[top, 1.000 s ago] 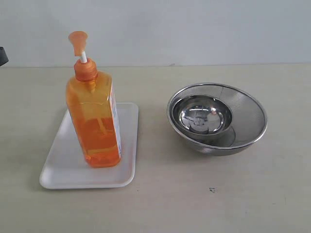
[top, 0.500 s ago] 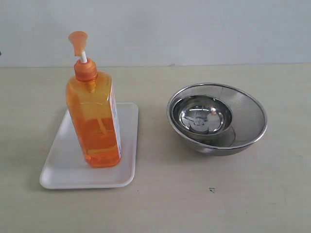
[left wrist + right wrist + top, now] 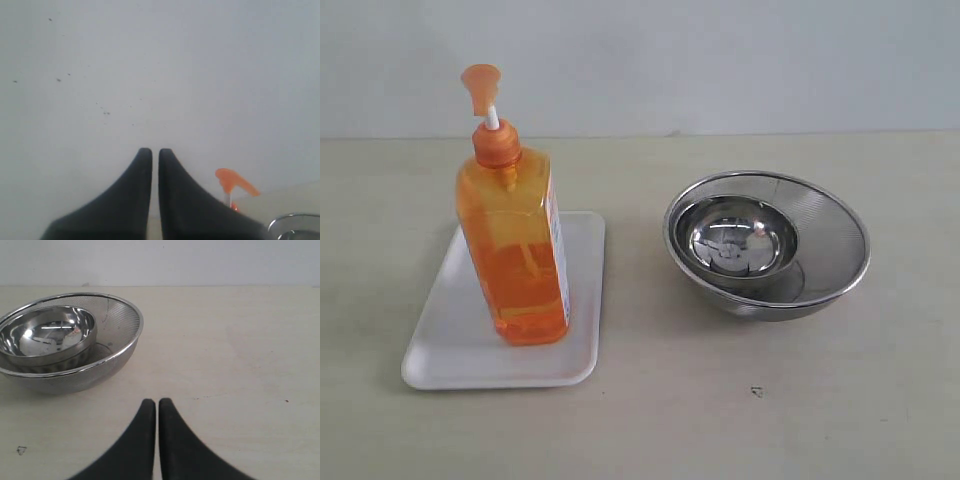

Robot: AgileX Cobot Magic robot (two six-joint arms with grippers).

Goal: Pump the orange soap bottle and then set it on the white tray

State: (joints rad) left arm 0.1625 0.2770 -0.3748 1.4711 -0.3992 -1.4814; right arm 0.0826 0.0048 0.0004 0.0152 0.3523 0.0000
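The orange soap bottle (image 3: 515, 245) stands upright on the white tray (image 3: 450, 345) at the left of the table, pump head raised on its white stem. Neither arm shows in the exterior view. In the left wrist view my left gripper (image 3: 151, 152) is shut and empty, facing the pale wall, with the bottle's orange pump head (image 3: 235, 182) a little way off to one side of it. My right gripper (image 3: 151, 402) is also shut with nothing between its fingers, well above bare tabletop and apart from the bowls.
A steel mesh bowl (image 3: 840, 240) with a smaller steel bowl (image 3: 737, 238) inside it sits right of the tray; the bowls (image 3: 65, 340) also show in the right wrist view. A small dark mark (image 3: 756, 391) lies on the table in front.
A dark bit of the left arm at the far left edge of the exterior view has withdrawn out of sight. Bottle, tray and bowls have not moved.
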